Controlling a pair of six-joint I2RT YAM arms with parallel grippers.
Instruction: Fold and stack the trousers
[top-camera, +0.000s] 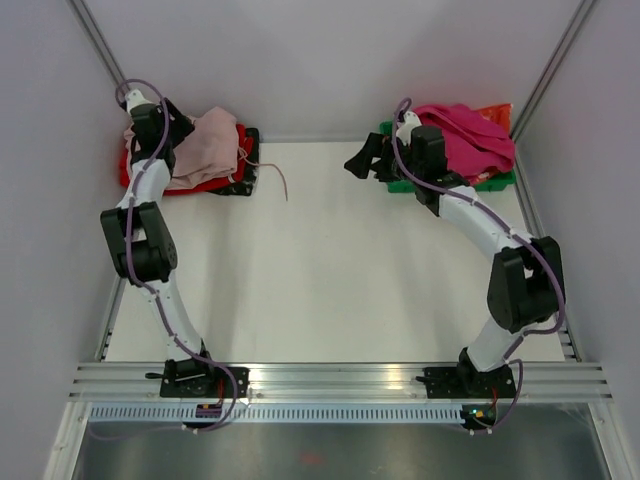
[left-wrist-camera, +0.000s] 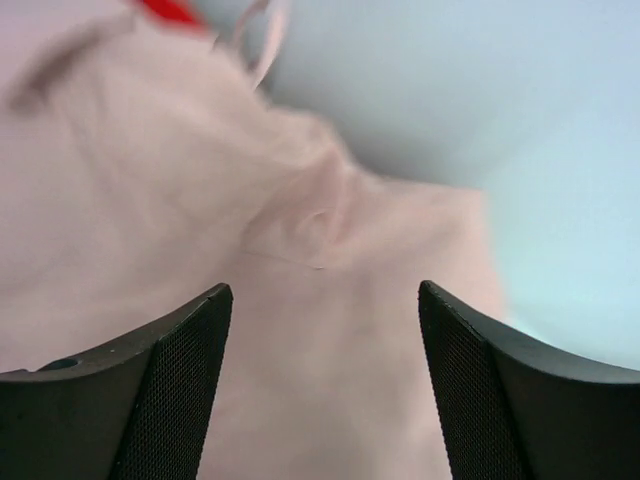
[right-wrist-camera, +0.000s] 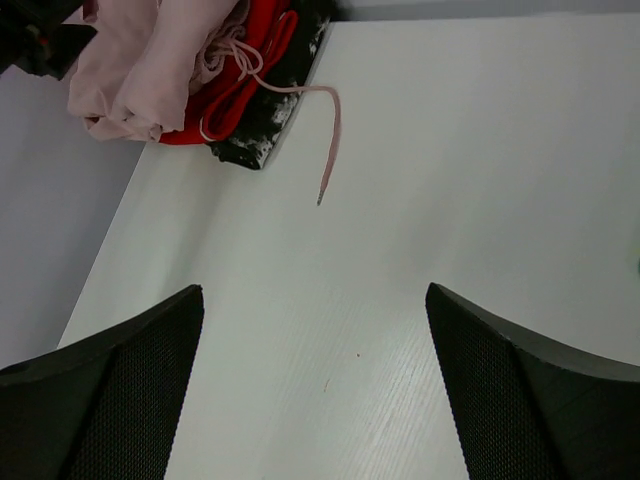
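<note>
The pale pink trousers (top-camera: 208, 143) lie bunched on top of a stack of red folded garments (top-camera: 215, 183) at the far left of the table. One drawstring cord (top-camera: 276, 173) trails off the stack onto the white tabletop. My left gripper (top-camera: 180, 128) hovers right over the trousers. In the left wrist view its jaws stand wide apart, and the trousers (left-wrist-camera: 330, 250) spread beneath and between the fingers (left-wrist-camera: 185, 380). My right gripper (top-camera: 362, 160) is open above bare table (right-wrist-camera: 400, 200), well away from the trousers (right-wrist-camera: 130, 70) and the cord (right-wrist-camera: 327, 140).
A bright magenta garment (top-camera: 465, 135) fills a green basket (top-camera: 400, 185) at the far right, behind the right wrist. A black mottled base (right-wrist-camera: 270, 125) lies under the red stack (right-wrist-camera: 245, 85). Grey walls close in the left, back and right sides.
</note>
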